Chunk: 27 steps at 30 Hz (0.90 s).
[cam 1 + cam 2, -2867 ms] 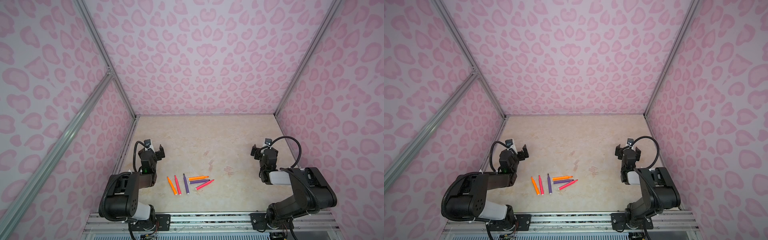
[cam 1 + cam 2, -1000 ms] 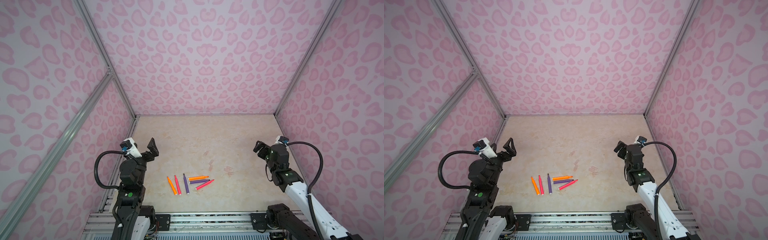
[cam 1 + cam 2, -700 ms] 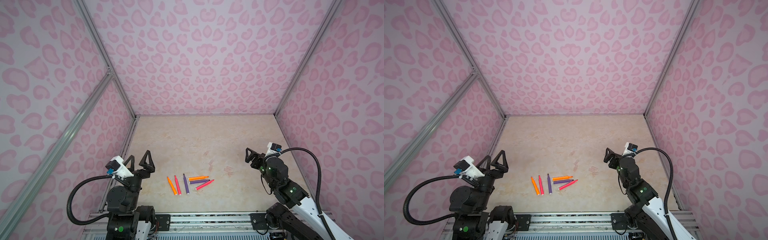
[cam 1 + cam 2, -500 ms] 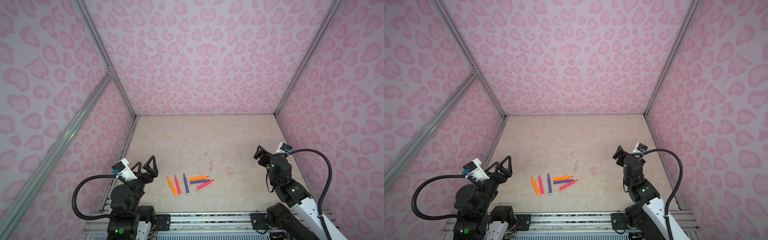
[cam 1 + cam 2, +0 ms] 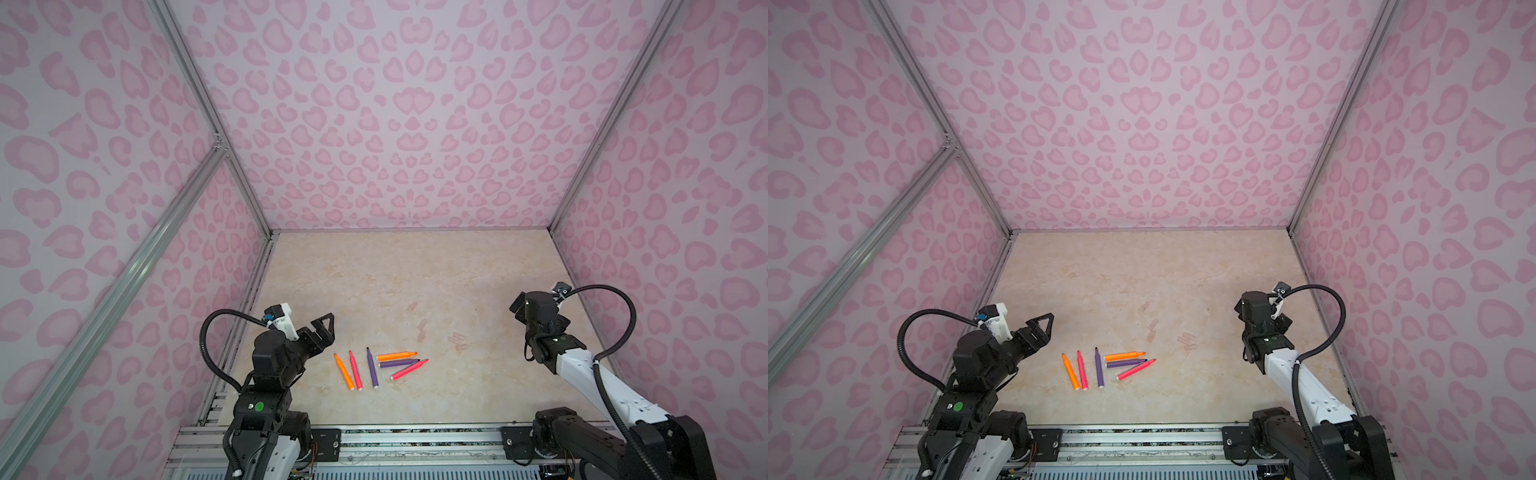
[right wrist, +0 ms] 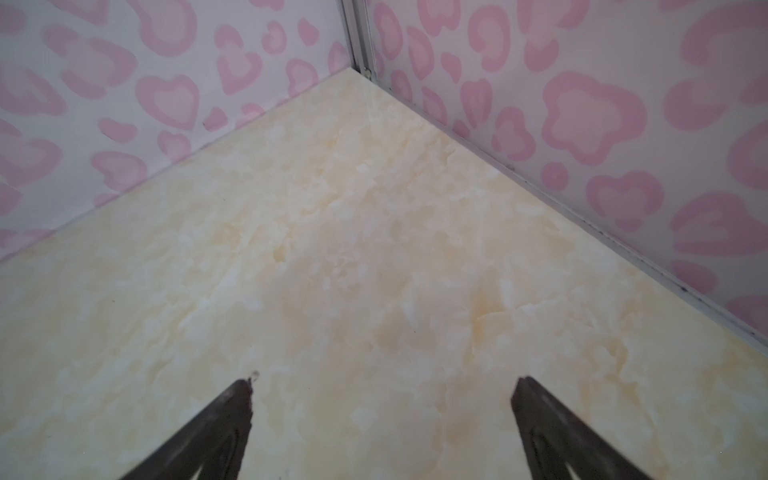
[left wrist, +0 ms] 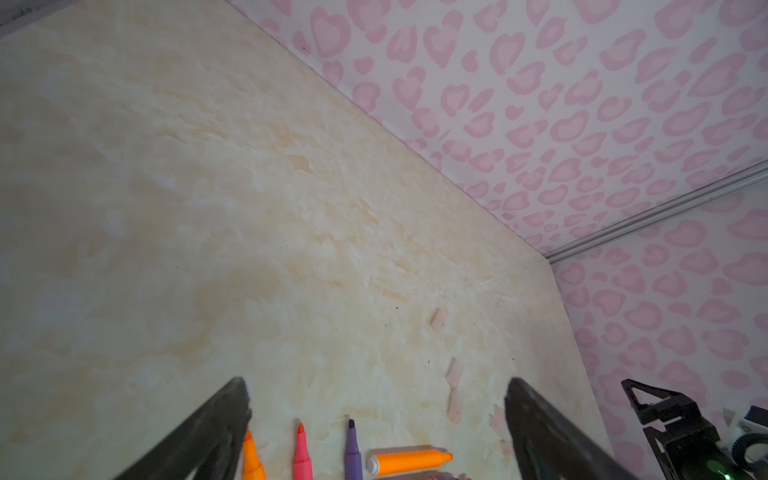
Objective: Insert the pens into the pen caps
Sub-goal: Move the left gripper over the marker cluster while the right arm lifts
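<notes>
While left hand point(image 7: 376, 382), right hand point(image 6: 382, 382) gape, both empty.

pens point(image 7: 407, 461): cut off in left wrist view | pen caps point(image 5: 457, 337): faint

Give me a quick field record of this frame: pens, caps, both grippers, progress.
pens: six, loose on the table near its front edge; three side by side, three more just right of them; tips bare
caps: faint clear tubes lying beyond and right of the pens; count unclear
left gripper: open, empty, raised just left of the pens
right gripper: open, empty, far right, well clear of pens and caps
progress: no pen capped yet
</notes>
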Each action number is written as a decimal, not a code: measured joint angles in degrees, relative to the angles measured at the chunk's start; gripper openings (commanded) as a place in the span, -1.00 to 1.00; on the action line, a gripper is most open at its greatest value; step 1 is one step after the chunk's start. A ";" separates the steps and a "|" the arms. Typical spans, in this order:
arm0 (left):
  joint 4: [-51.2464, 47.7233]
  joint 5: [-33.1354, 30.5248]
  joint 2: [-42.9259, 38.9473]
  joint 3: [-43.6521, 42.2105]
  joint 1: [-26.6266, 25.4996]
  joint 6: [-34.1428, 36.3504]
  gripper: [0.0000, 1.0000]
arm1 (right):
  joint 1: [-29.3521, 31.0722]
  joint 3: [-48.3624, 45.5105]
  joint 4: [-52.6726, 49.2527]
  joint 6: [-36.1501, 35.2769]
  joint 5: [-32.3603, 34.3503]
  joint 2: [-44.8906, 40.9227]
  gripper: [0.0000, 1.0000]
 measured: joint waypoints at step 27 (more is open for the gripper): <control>2.27 -29.38 33.79 4.70 -64.54 2.25 0.53 | 8.70 -0.42 7.37 -3.69 5.64 1.40 0.84</control>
